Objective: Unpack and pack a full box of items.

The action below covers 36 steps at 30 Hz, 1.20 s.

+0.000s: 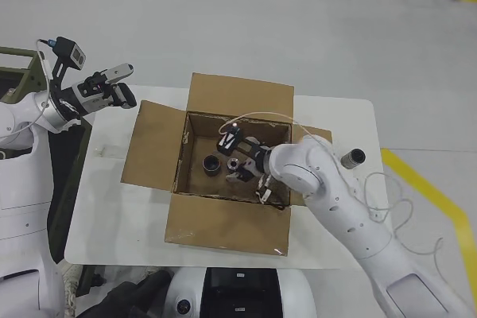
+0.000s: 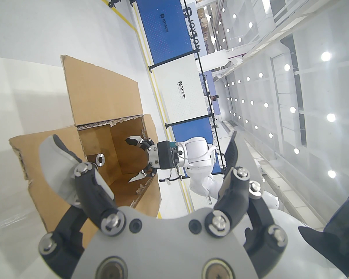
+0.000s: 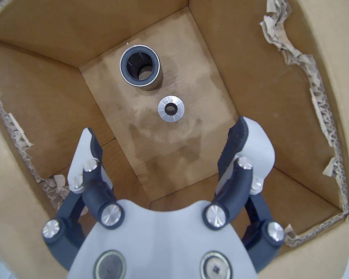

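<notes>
An open cardboard box (image 1: pixel 226 222) stands mid-table with its flaps spread. On its floor a black hollow cylinder (image 3: pixel 139 65) stands upright, and a small silver ring (image 3: pixel 171 108) lies beside it. My right gripper (image 3: pixel 164 130) hangs open inside the box, above the ring and holding nothing; the top view shows my right gripper (image 1: pixel 238 165) just right of the cylinder (image 1: pixel 212 164). My left gripper (image 1: pixel 129 86) is open and empty over the table's far left corner, outside the box. From there the box (image 2: pixel 101 94), the ring (image 2: pixel 99 159) and my right gripper (image 2: pixel 135 159) are visible.
A dark cylinder (image 1: pixel 352 157) stands on the white table (image 1: pixel 111 215) right of the box. A green frame (image 1: pixel 8 79) sits beyond the table's left edge. The torn box rims (image 3: pixel 317 94) surround my right gripper closely.
</notes>
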{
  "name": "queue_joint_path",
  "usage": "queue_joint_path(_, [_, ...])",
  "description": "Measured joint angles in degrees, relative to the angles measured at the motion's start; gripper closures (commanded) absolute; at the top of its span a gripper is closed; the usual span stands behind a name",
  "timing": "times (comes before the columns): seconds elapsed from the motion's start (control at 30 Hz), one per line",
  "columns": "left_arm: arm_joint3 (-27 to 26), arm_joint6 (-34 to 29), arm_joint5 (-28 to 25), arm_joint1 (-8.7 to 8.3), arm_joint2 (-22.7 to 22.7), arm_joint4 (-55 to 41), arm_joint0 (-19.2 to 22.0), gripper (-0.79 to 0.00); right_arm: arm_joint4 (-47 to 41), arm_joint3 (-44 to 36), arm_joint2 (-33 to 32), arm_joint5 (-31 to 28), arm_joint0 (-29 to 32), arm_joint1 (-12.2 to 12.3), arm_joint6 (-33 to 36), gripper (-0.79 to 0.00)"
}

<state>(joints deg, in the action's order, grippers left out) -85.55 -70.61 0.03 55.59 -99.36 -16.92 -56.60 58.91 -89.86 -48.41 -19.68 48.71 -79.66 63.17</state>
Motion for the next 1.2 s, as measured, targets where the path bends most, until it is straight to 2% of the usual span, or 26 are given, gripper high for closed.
queue_joint_path(0.53, [0.00, 0.00, 0.00, 0.00, 0.00, 0.00, 0.00, -0.785, -0.44, 9.21, 4.87, -3.62, -4.93, -1.47, -2.45, -0.785])
queue_joint_path(1.2, [0.00, 0.00, 0.00, 0.00, 0.00, 0.00, 0.00, -0.785, -1.55, 20.41, 12.20, 1.71, -10.13, -5.60, -4.15, -0.754])
